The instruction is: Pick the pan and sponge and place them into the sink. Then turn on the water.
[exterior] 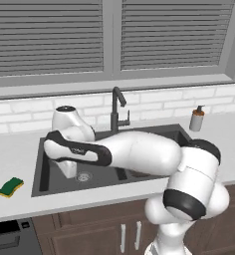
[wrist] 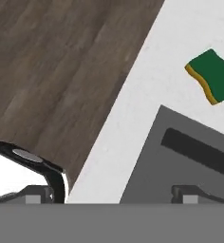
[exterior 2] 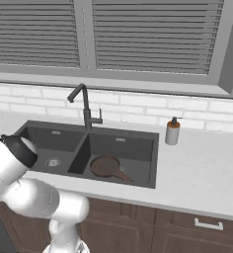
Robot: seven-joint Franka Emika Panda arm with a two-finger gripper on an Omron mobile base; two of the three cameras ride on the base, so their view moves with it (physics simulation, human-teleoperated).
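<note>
A dark brown pan is already lying in the sink, in the basin nearest the soap dispenser. The green and yellow sponge is sitting on the counter just beside the sink's far end, away from the dispenser. The gripper is hanging open and empty, looking toward the sponge. The faucet is showing no water, so sponge and water are both remaining.

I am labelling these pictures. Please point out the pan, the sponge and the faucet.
pan (exterior 2: 104, 165): right base view, middle of its round dark bowl.
sponge (exterior: 11, 187): left base view, its green top.
faucet (exterior 2: 85, 111): right base view, its upright stem.
</note>
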